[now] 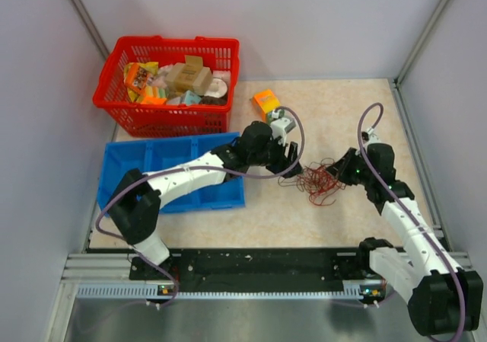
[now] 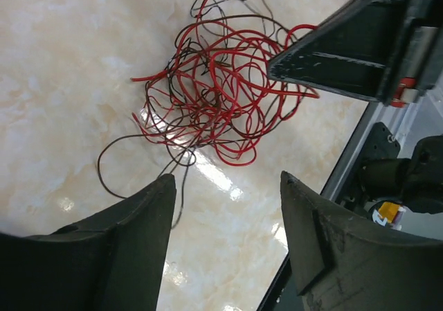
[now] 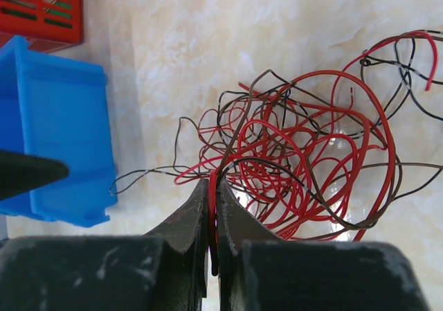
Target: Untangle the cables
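Cables (image 3: 304,158) — in right end effector (image 3: 213,207)

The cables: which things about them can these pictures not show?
- Cables, right wrist view: right edge cuts off some loops.
- Top view: strands too small to separate.
- Red basket, top view: contents too small to identify.
- Left wrist view: right gripper hides loops behind it.

Top cam: high behind the arm bases, looking down at the whole bench (image 1: 342,113). Both wrist cams sit close, aimed past their own fingers at the bench. All three share the cables (image 1: 318,182) (image 2: 214,96) (image 3: 297,158); the right wrist also catches the blue bin (image 3: 55,138).
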Controlling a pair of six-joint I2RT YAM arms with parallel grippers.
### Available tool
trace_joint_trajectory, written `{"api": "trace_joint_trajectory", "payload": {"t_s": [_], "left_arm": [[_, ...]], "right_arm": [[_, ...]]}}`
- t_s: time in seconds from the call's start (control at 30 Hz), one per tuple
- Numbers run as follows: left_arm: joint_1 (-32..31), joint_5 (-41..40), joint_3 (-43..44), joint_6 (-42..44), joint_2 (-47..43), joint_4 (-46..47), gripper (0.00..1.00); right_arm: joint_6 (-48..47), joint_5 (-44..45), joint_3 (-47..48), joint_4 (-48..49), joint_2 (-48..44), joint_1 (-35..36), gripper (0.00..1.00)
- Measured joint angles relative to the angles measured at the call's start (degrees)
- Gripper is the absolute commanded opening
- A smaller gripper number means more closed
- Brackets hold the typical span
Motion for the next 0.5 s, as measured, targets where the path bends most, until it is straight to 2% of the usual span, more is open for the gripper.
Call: {"api": "trace_joint_trajectory", "payload": {"t_s": [0.13, 0.27, 0.4, 0.5], "left_arm": [[0.7, 2.1, 2.8, 1.9, 5.6, -1.1, 0.59], [0.6, 3.8, 7.5, 2.9, 11.7, -2.4, 0.65], [0.3, 6.1, 8.8, 3.1, 14.0, -2.2, 0.67], [0.2, 7.9, 9.8, 2.5, 15.4, -1.8, 0.62]], "right_arm": [[0.3, -1.6, -1.1, -0.7, -2.6, 0.0, 0.00], [1.6, -2.3, -2.4, -1.3, -4.7, 0.0, 0.00], [2.7, -3.3, -3.3, -2.3, -6.3, 0.0, 0.00], [3.3, -3.7, -3.7, -2.8, -6.9, 0.0, 0.01]]}}
